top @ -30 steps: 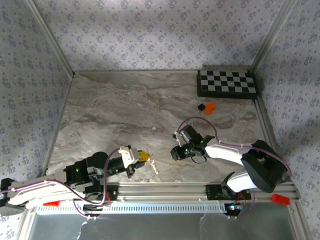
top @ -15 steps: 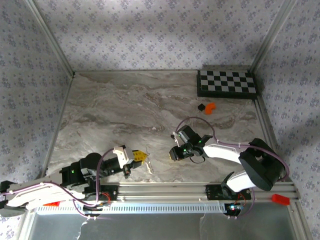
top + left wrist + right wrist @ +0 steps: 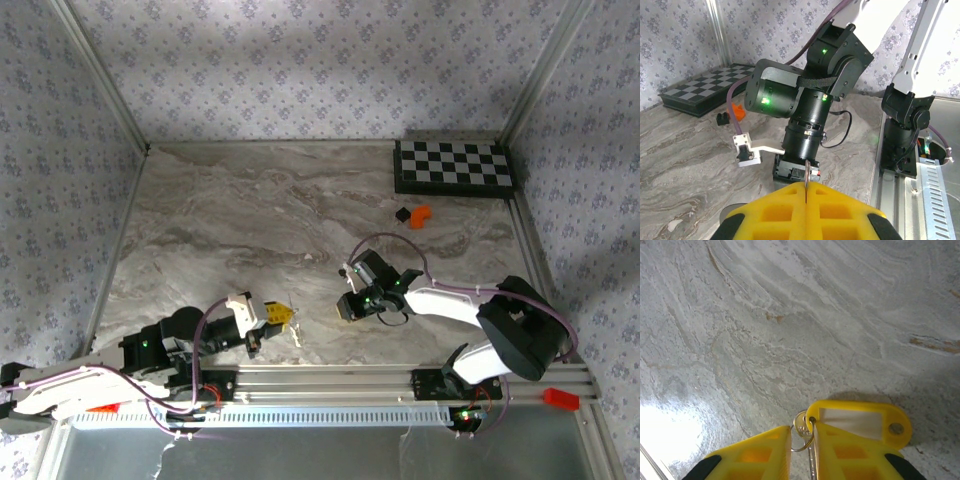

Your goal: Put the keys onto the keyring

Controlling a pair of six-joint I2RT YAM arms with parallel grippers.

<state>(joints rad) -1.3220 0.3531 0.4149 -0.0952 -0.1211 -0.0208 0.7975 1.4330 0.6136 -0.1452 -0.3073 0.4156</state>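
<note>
you have the marble table [image 3: 230,230] under both arms, and the chessboard [image 3: 455,167] in its far right corner is your landmark.

the right arm [image 3: 450,305] reaches out on the near side of the chessboard and bends leftward. the left arm [image 3: 150,350] lies low, much farther from the chessboard, on its near-left diagonal.

your right gripper [image 3: 347,308] points down at the table, near-left of the chessboard and well apart from it. your left gripper [image 3: 805,189] is farther out along that line, facing the right one. its yellow pads [image 3: 840,212] are pressed together on a thin silvery piece [image 3: 805,176] that stands up edge-on between them. you cannot tell whether that piece is a key or the ring.

in the right wrist view a yellow tag [image 3: 860,421] with a white label lies flat on the marble, touching the right-hand pad. the orange piece [image 3: 421,214] and black piece [image 3: 403,213] sit together just near-left of the chessboard.

a silver key [image 3: 801,426] sits in the narrow gap between the right gripper's pads, its round head upward. a thin wire loop [image 3: 801,449] runs through its hole to the tag. the jaws are almost together around the key. whether they actually pinch it, you cannot tell.
</note>
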